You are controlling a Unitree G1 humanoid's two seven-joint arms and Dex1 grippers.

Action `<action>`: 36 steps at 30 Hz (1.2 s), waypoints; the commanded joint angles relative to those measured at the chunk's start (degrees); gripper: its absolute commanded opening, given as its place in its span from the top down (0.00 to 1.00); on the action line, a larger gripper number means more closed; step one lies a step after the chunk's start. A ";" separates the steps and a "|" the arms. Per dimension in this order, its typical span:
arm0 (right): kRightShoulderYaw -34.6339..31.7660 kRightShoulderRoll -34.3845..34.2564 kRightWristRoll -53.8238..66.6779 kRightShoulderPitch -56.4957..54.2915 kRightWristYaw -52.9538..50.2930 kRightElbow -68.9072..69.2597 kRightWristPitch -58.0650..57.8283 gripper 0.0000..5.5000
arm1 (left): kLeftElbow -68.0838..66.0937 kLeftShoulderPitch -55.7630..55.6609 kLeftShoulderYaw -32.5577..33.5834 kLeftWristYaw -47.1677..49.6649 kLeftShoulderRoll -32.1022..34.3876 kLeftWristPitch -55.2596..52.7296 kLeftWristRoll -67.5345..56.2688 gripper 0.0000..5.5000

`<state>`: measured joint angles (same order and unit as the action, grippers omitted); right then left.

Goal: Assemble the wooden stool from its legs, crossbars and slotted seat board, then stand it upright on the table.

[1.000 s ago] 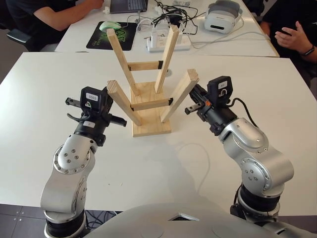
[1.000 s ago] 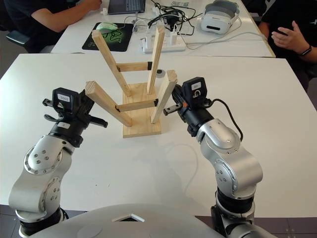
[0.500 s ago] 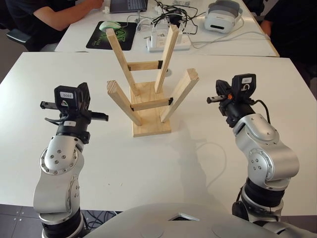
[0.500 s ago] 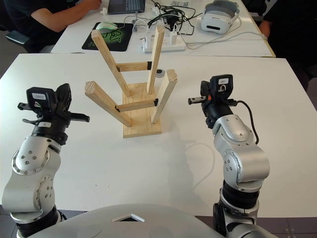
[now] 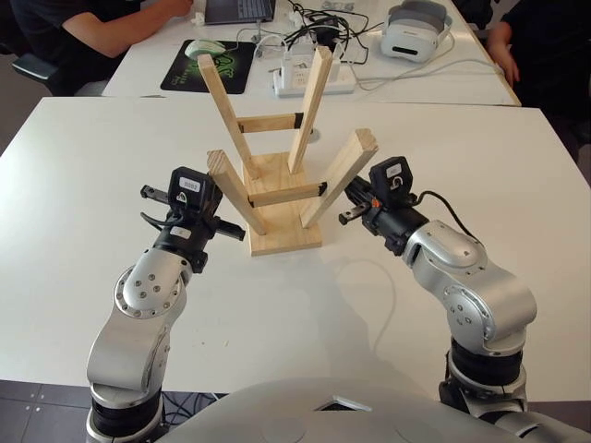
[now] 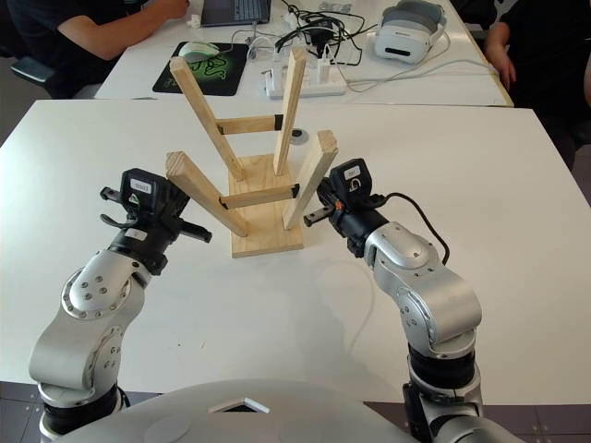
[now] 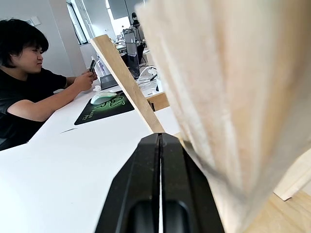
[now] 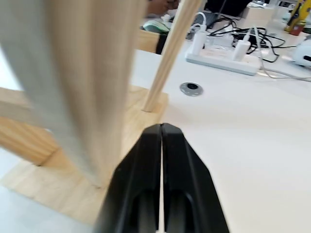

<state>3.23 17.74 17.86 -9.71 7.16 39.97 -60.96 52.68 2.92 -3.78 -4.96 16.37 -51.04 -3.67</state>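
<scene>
Upturned pale-wood stool (image 5: 280, 195), square splayed legs (image 5: 222, 113), white table (image 5: 92, 157), left hand (image 7: 159, 139) and right hand (image 8: 161, 127) closed, empty

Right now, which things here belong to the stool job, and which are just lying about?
Job: stool, upside down on the near table; left pincer; right pincer.
Lying about, on the far table: mouse pad, mouse, power strip, headset, laptop.
</scene>
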 commanded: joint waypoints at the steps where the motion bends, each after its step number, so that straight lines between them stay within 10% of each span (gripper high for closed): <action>1: -9.31 1.08 -2.18 -3.47 -1.14 -5.09 7.86 0.99 | -3.32 -0.36 4.08 0.15 0.65 1.99 1.05 1.00; 10: -29.62 -11.92 28.01 -27.11 -5.12 -15.26 6.61 0.99 | -14.77 -3.59 11.52 -2.43 3.37 11.49 0.46 1.00; 36: -1.38 -0.33 27.09 -20.56 6.07 -11.08 2.55 0.99 | -20.77 -7.51 11.20 -2.35 1.99 17.78 1.06 1.00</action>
<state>-1.47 16.48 43.50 -34.17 12.39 27.46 -54.44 31.70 -3.75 7.90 -7.49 18.78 -33.01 -2.78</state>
